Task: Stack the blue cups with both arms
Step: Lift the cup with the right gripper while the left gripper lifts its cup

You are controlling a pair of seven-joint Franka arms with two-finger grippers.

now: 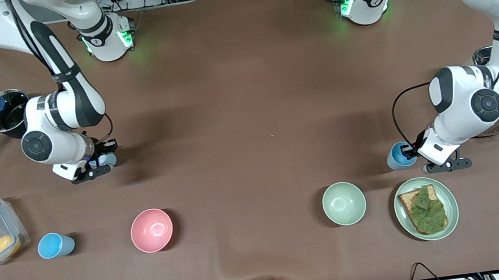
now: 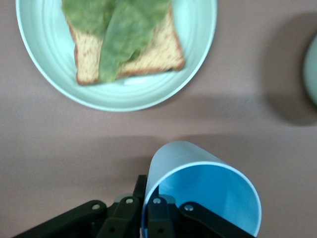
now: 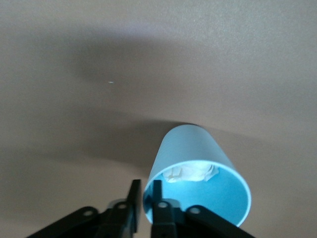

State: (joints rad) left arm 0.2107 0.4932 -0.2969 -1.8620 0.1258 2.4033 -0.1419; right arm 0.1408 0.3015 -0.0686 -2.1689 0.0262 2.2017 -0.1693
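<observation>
Each arm's jaws around a blue cup's rim: left gripper (image 1: 409,153) holding one cup (image 1: 398,156), right gripper (image 1: 99,164) closing on another (image 3: 198,173), well apart over the desk (image 1: 246,111)

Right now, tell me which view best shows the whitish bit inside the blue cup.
The right wrist view: it looks into the cup at the right tool, showing the whitish bit inside. The front view shows only that cup's edge; the left wrist view shows another cup.
</observation>
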